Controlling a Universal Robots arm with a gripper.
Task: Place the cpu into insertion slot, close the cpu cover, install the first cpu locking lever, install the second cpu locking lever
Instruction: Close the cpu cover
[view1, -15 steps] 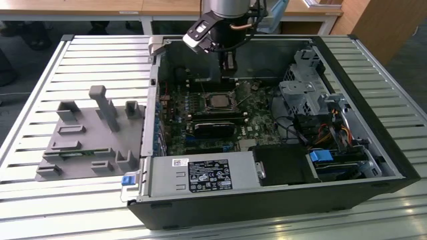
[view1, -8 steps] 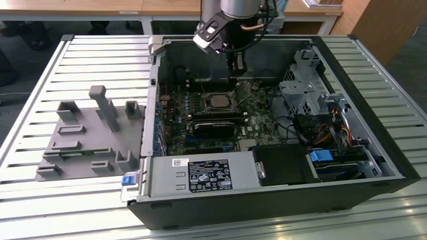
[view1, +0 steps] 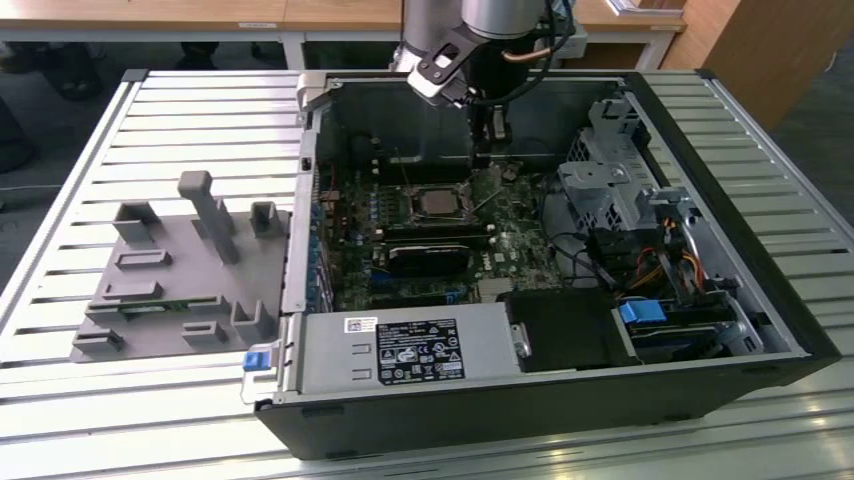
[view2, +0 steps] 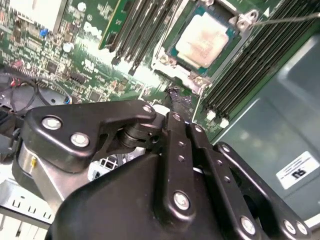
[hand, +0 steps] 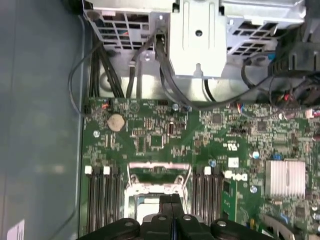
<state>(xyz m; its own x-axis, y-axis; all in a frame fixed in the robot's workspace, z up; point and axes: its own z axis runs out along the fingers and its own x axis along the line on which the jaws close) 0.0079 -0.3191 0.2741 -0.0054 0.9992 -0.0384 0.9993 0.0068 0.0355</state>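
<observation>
Dull silver-grey square cpu (view2: 202, 40) flat within metal-framed socket (view2: 165, 57) on green motherboard (view2: 90, 75)

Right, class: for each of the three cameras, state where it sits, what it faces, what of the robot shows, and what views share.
Exterior view: off the arm, looking down into the open computer case; arm and gripper reach in.
First wrist view: on the arm, facing the motherboard and metal cage; gripper shows.
Second wrist view: on the arm, facing the cpu past the gripper's linkage.
Shared: all three show gripper and motherboard.
</observation>
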